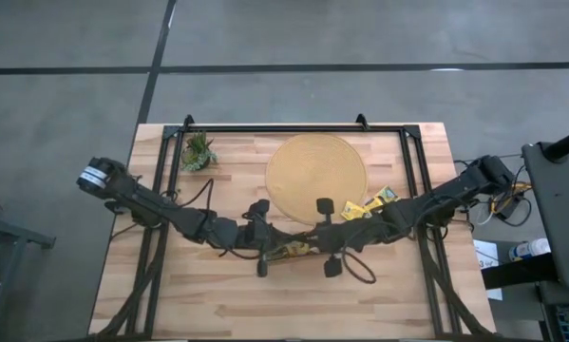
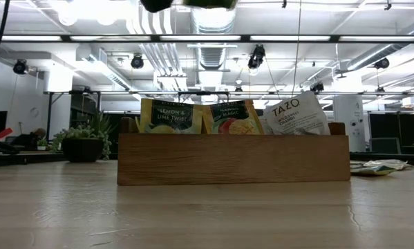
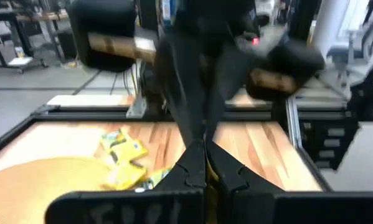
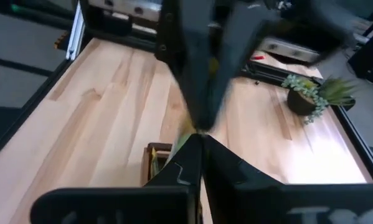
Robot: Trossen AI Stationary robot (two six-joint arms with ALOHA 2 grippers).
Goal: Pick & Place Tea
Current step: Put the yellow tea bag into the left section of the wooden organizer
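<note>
Table of light wood seen from above, both dark arms reaching in to meet at mid-table, near side of the round mat. Left gripper and right gripper sit close together over the tray, which is mostly hidden under them; a bit of yellow shows there. Loose tea sachets lie at the mat's right near edge, touching or just beside it. Small green plant at far left corner of the table. Low view: wooden tray stands mid-table with tea sachets upright in it, two yellow, one white; plant in dark pot to the left behind, more sachets flat on the table at right. Left wrist view: left gripper fingers clenched together, a sliver of yellow between them, too thin to say it is a sachet; yellow sachets lie by the mat beyond. Right wrist view: right gripper fingers pressed together, yellow-green edge at the tips, grasp uncertain; tray corner just below, plant far off.
</note>
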